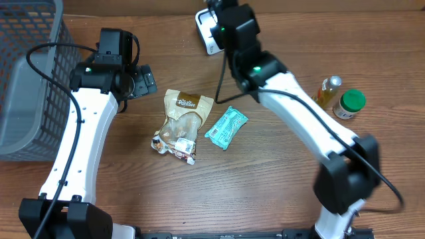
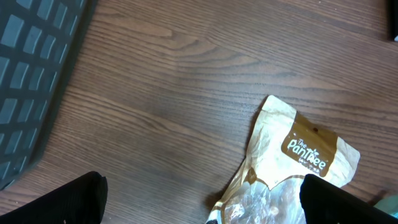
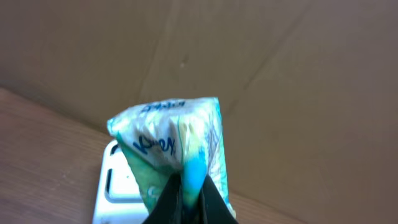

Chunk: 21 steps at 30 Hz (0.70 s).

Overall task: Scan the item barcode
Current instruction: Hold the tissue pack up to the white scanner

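My right gripper (image 3: 189, 186) is shut on the bottom edge of a teal and white tissue pack (image 3: 168, 137), holding it upright just above the white barcode scanner (image 3: 112, 186). From overhead, that scanner (image 1: 204, 36) stands at the table's back edge, with the right arm's wrist (image 1: 226, 23) reaching over it and hiding the pack. My left gripper (image 2: 202, 202) is open and holds nothing, hovering over the table with a brown snack pouch (image 2: 292, 168) under its right finger. In the overhead view the left gripper (image 1: 143, 83) sits up and to the left of that pouch (image 1: 180, 126).
A teal packet (image 1: 226, 127) lies right of the pouch. A grey mesh basket (image 1: 26, 79) fills the left side. A small yellow bottle (image 1: 329, 89) and a green-lidded jar (image 1: 350, 103) stand at the right. A cardboard wall (image 3: 280, 74) rises behind the scanner.
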Tool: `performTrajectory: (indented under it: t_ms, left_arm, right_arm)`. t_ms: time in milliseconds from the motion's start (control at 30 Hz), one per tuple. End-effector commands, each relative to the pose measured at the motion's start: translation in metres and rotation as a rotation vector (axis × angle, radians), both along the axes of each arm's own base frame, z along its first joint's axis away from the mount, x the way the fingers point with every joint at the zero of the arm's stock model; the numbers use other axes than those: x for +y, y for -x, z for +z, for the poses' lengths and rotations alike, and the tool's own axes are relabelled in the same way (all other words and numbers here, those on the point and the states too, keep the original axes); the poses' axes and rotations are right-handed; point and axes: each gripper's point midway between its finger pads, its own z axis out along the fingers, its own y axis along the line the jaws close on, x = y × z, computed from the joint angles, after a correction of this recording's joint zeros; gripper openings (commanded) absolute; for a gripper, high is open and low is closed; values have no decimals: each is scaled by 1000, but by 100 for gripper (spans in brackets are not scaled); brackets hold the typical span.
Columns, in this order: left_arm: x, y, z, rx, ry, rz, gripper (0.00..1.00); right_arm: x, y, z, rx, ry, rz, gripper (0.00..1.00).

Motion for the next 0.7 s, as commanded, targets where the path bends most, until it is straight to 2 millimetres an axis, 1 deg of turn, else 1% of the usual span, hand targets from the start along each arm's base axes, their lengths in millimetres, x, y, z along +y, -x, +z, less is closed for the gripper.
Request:
performTrajectory:
  t_ms: [0,167,333,400,533,600,667]
  left_arm:
    - [-1,-2,4,-8,-13,-25,99]
    - [-1,-2,4,-8,-13,-25,100]
    - [-1,-2,4,-8,-13,-25,100]
    - [-1,-2,4,-8,-13,-25,99]
    - [-1,-2,4,-8,-13,-25,100]
    - [-1,-2,4,-8,-13,-25,100]
    - [-1,-2,4,-8,-13,-25,99]
  right_arm:
    - [1,-26,-28,-55,157,-25,4]
    - [14,-47,-53,-128,214,-3,4]
    - [21,-58,-94,-118,263,10,4]
    - [21,-63,-112,-117,268,6,4]
    - [15,-71,-132,-129,259,-7,4]
    - [18,-75,-146,-114,256,35,4]
    - [18,-76,-149,-111,253,49,4]
